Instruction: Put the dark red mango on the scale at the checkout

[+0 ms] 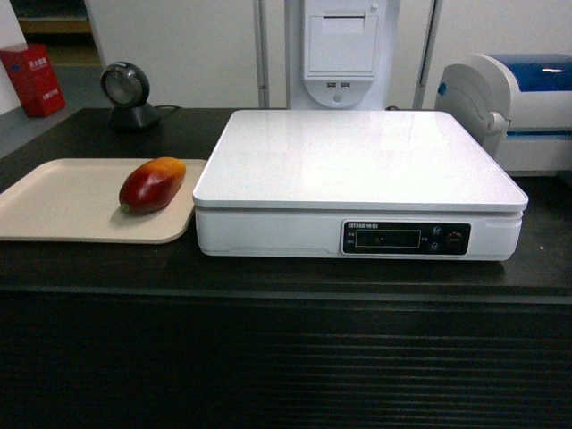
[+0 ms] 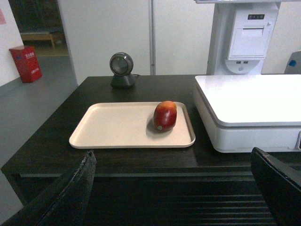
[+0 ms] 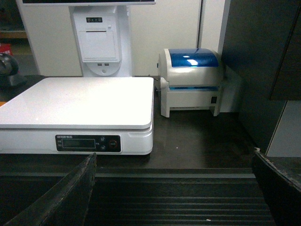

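The dark red mango (image 1: 152, 184) (image 2: 165, 116) lies on a beige tray (image 1: 54, 206) (image 2: 117, 127), its orange-yellow end toward the back. Right of the tray stands the white scale (image 1: 357, 170) (image 2: 249, 101) (image 3: 80, 101) on the black checkout counter (image 1: 268, 277) (image 2: 141, 160) (image 3: 197, 141). My left gripper (image 2: 171, 157) hangs open in front of the counter's ribbed face, short of the tray, holding nothing. My right gripper (image 3: 174, 157) is open too, in front of the counter, right of the scale's display. Neither gripper shows in the head view.
A round black barcode scanner (image 1: 128, 94) (image 2: 122, 68) stands behind the tray. A white label printer with a blue lid (image 1: 514, 103) (image 3: 190, 80) sits right of the scale. A white receipt kiosk (image 1: 341, 49) rises behind the scale. A red box (image 1: 33, 79) stands on the floor at left.
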You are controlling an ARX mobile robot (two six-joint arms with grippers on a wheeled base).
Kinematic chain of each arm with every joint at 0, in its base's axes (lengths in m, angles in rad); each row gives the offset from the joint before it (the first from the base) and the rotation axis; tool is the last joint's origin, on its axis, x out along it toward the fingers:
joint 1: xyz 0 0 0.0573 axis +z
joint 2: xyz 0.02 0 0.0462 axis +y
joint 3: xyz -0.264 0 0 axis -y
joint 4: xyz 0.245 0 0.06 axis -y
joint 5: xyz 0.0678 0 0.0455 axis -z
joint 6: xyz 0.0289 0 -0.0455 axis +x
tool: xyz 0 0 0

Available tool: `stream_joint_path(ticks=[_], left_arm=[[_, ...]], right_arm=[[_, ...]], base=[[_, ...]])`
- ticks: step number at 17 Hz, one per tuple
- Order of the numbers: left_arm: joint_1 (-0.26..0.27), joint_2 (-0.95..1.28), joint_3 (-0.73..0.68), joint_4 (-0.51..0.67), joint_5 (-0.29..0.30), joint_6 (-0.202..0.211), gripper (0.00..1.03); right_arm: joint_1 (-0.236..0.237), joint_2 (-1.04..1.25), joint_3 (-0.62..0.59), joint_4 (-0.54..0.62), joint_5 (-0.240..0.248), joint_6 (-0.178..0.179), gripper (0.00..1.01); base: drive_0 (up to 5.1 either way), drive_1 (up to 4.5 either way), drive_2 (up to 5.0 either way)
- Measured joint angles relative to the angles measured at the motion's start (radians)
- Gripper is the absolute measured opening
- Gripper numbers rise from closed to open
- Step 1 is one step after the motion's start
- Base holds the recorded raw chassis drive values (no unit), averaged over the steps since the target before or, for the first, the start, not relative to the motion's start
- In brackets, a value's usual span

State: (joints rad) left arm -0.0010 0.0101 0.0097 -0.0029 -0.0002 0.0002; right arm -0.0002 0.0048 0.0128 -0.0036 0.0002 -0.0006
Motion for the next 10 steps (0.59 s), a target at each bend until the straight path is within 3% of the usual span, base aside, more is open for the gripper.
stream_joint_path(ticks=[10], left_arm=[[0.000, 0.000, 0.000, 0.000, 0.000, 0.000, 0.98]], right_arm=[[0.000, 0.000, 0.000, 0.000, 0.000, 0.000, 0.98]], base=[[0.0, 0.00, 0.0]])
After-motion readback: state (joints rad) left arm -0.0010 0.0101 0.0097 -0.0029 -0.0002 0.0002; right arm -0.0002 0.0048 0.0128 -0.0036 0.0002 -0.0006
